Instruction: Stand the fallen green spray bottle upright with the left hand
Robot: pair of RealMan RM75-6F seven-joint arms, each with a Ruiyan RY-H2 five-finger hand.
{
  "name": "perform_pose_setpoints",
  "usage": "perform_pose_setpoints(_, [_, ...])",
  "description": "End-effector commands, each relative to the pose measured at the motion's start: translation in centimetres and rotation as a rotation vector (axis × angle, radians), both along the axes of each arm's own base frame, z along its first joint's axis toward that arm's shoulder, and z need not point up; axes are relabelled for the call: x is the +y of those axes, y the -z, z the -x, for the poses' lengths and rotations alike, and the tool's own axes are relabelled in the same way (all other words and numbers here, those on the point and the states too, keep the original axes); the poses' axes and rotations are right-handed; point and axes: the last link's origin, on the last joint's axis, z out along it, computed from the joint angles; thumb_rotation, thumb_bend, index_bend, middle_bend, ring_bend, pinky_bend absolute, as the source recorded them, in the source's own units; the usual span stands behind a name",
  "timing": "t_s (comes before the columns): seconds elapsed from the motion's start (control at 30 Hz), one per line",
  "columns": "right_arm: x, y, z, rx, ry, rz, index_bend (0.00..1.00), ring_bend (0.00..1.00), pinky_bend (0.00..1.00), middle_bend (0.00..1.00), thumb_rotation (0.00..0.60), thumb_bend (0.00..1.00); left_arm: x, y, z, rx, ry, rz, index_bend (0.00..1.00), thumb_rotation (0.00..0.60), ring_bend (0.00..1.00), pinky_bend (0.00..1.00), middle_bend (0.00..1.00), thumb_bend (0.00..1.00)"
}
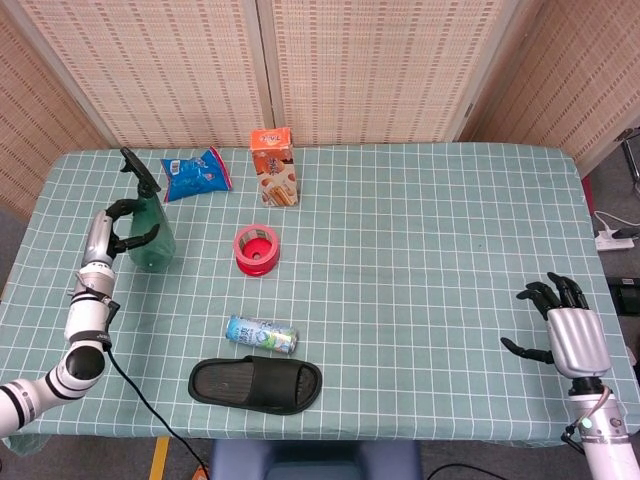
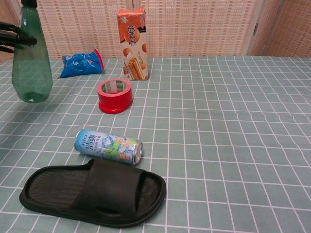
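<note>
The green spray bottle (image 1: 150, 238) (image 2: 31, 65) is held upright above the checked tablecloth (image 1: 420, 250) at the left, its black trigger head on top. My left hand (image 1: 112, 232) is beside it on its left and grips it around the upper body; in the chest view dark fingers (image 2: 19, 40) cross in front of the bottle. The bottle's base is clear of the cloth. My right hand (image 1: 558, 335) hovers open with fingers spread at the table's right front corner, far from the bottle; the chest view does not show it.
A red tape roll (image 1: 257, 249) (image 2: 114, 94) lies right of the bottle. A blue snack bag (image 1: 195, 174) and an orange carton (image 1: 275, 167) stand behind. A drink can (image 1: 261, 335) and a black slipper (image 1: 255, 384) lie near the front edge.
</note>
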Motion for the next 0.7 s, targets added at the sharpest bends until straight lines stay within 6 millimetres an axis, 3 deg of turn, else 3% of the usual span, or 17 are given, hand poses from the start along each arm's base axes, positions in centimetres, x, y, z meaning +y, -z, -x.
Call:
perform_pose_setpoints(0.03, [-0.1,0.1,0.0,0.006,0.004,0.002,0.35,0.09,0.11,0.25,0.6,0.0,0.7,0.3,-0.2,-0.066,0.019,-0.031,0.77,0.6,0.17,0.07,0.3,0.29])
perform_pose_setpoints(0.7, [-0.1,0.2,-0.1,0.029,0.018,0.021,0.35,0.09,0.11,0.25,0.6,0.0,3.0,3.5,2.2,-0.18,0.005,-0.126,0.71,0.6,0.12,0.06,0.24,0.29])
